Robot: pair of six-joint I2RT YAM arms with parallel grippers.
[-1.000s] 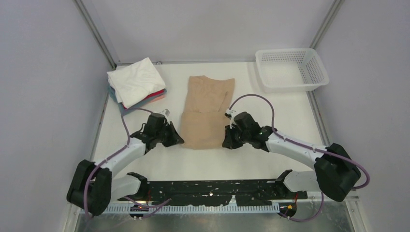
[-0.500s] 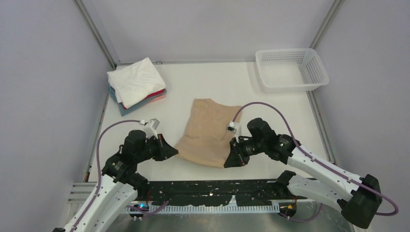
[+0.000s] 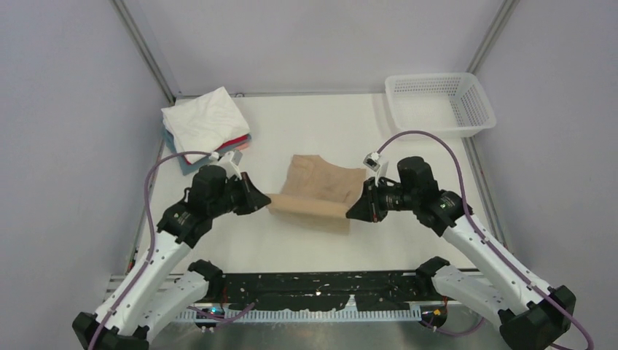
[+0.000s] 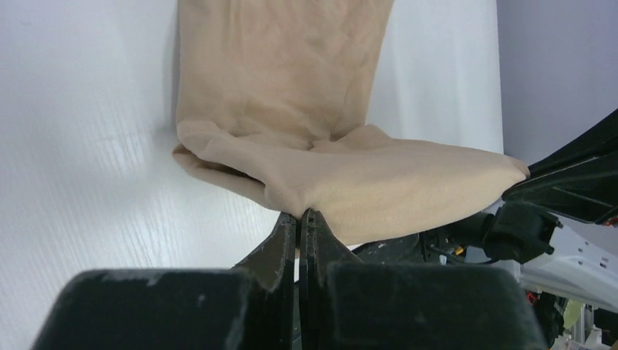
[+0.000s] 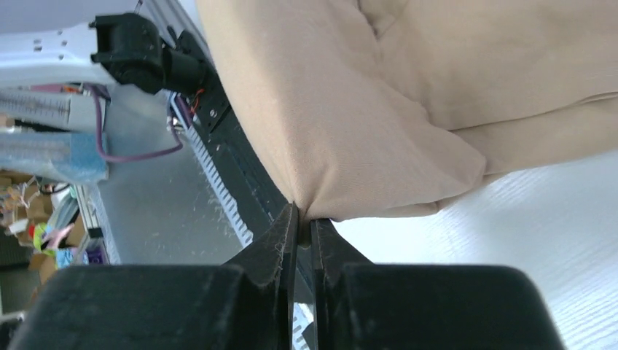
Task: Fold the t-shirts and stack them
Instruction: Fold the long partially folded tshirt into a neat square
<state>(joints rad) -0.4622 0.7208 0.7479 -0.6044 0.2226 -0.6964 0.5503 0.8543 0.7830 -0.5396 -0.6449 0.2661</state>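
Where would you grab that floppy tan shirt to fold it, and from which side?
By the two corners of its near edge, one gripper coming in from each side. The left gripper and right gripper pinch the tan shirt there: the edge stretches straight between them while the far half lies flat on the table.
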